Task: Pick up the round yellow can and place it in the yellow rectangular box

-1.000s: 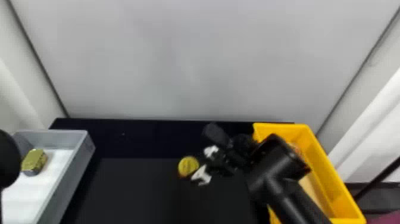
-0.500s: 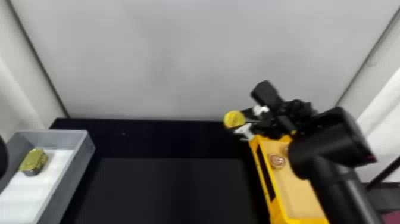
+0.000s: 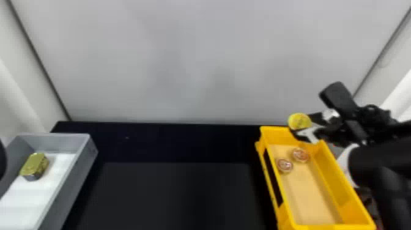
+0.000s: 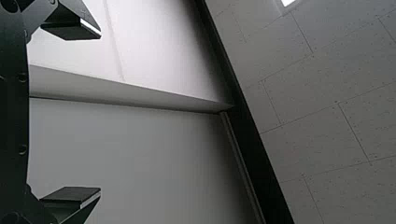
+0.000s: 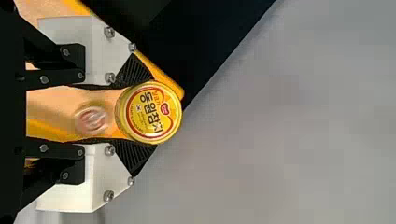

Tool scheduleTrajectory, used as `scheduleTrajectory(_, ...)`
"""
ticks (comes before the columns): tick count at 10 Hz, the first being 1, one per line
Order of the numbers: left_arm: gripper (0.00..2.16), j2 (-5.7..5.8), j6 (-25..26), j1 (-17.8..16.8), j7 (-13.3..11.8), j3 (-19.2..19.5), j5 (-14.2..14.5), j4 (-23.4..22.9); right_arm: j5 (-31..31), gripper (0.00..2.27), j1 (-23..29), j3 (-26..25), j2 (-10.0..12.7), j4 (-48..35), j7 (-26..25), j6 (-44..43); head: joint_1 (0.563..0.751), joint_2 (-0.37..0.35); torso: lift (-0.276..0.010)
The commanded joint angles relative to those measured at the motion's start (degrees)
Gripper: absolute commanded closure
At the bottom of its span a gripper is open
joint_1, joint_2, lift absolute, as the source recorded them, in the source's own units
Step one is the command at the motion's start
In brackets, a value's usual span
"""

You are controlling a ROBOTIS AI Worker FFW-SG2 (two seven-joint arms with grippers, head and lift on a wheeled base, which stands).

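I pinch the round yellow can (image 5: pixel 149 112) by its sides in my right tool (image 5: pixel 152 112), opened only to its width, likely so it can go down flat. It's at the far end of the yellow rectangular box (image 3: pixel 330 166), which holds two round items (image 3: pixel 301 155). A gray bin (image 3: pixel 68 183) holds a gold tin (image 3: pixel 36 164). My left tool (image 4: pixel 100 112) gapes, empty.

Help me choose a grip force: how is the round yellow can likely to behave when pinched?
The can looks metallic and rimmed, so it should stay stiff in the right gripper. Its curved side meets the fingers over small patches, so it might swivel or slip. Being round, it could roll if it lands on edge.
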Motion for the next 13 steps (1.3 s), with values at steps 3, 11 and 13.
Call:
scheduleTrajectory(3,0.10,-0.01,0.0,0.0,-0.3,0.2,-0.2,0.0,0.4,0.78,4.7,-10.4,1.4,4.1,0.0,0.5,0.694,-0.078,0.000)
scheduleTrajectory(11,0.10,0.16,0.1,-0.2,-0.6,0.3,-0.4,0.0,-21.8,0.78,6.6,-14.4,3.0,22.2,-16.2,-1.6,0.694,-0.078,0.000)
scheduleTrajectory(13,0.10,0.16,0.1,-0.2,-0.7,0.3,-0.4,0.0,-23.4,0.78,6.6,-14.5,3.0,24.1,-17.5,-1.8,0.694,-0.078,0.000)
